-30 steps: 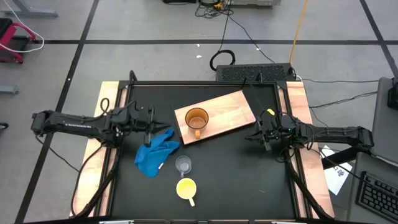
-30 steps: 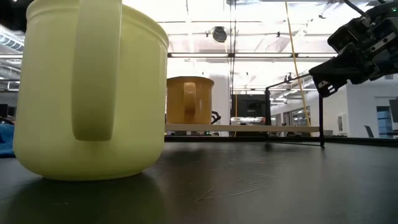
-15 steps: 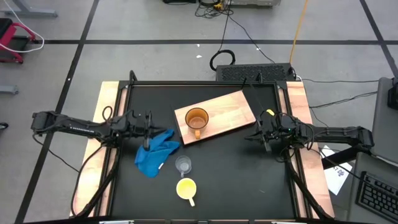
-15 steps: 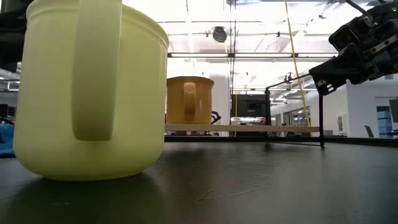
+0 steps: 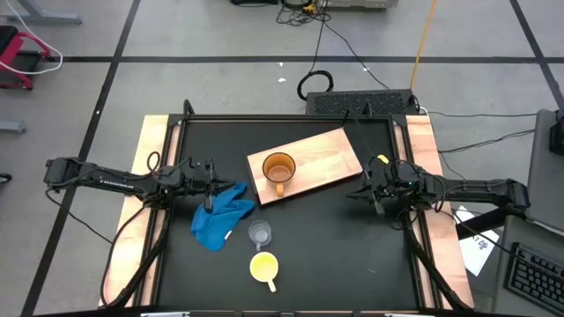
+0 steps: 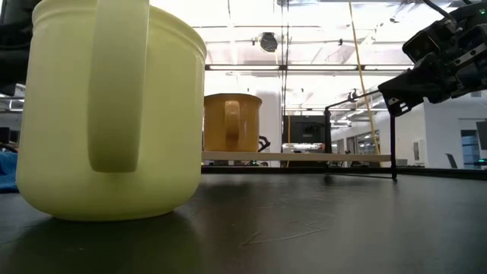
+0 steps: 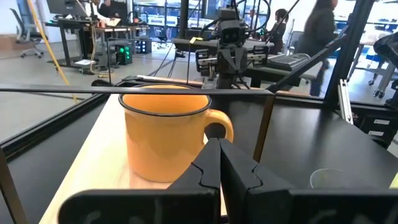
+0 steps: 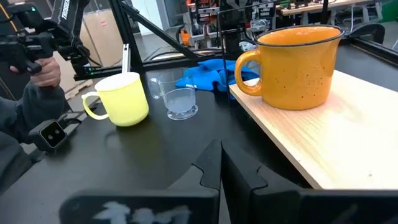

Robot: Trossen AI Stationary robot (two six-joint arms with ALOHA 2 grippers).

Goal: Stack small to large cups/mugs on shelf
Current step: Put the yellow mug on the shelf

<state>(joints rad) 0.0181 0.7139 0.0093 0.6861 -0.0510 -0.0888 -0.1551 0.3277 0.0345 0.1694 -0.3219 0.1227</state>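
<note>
1. The orange-brown mug (image 5: 278, 167) stands upright on the left end of the wooden shelf (image 5: 326, 158), centre of the high view, handle toward the bottom of the frame. As the largest vessel it serves as the base of the stack, so my judgement is that the step in hand is fetching the next size down.

2. The yellow mug (image 5: 263, 266) sits low in the high view, on the black table (image 5: 335, 246), handle toward lower right. The clear plastic cup (image 5: 259, 233) stands just above it in the frame, apart from it and just beside the blue cloth (image 5: 220, 216).

3. The left gripper (image 5: 208, 180) hangs left of centre, above the cloth's upper edge, jaws clenched on nothing. The right gripper (image 5: 377, 195) waits right of centre, just off the shelf's right end, likewise clenched and empty.

4. Either gripper must release its jaws before descending; clenched fingers would only knock a mug over.

5. Take the yellow mug by its rim rather than its handle, so that it hangs level for lowering into the orange one.

6. Turn the handles apart, or the yellow mug may sit tilted.

7. Approach clear of the plastic cup; it looks light and would likely tip easily.

8. Grip that cup gently last; thin walls may buckle.
</note>
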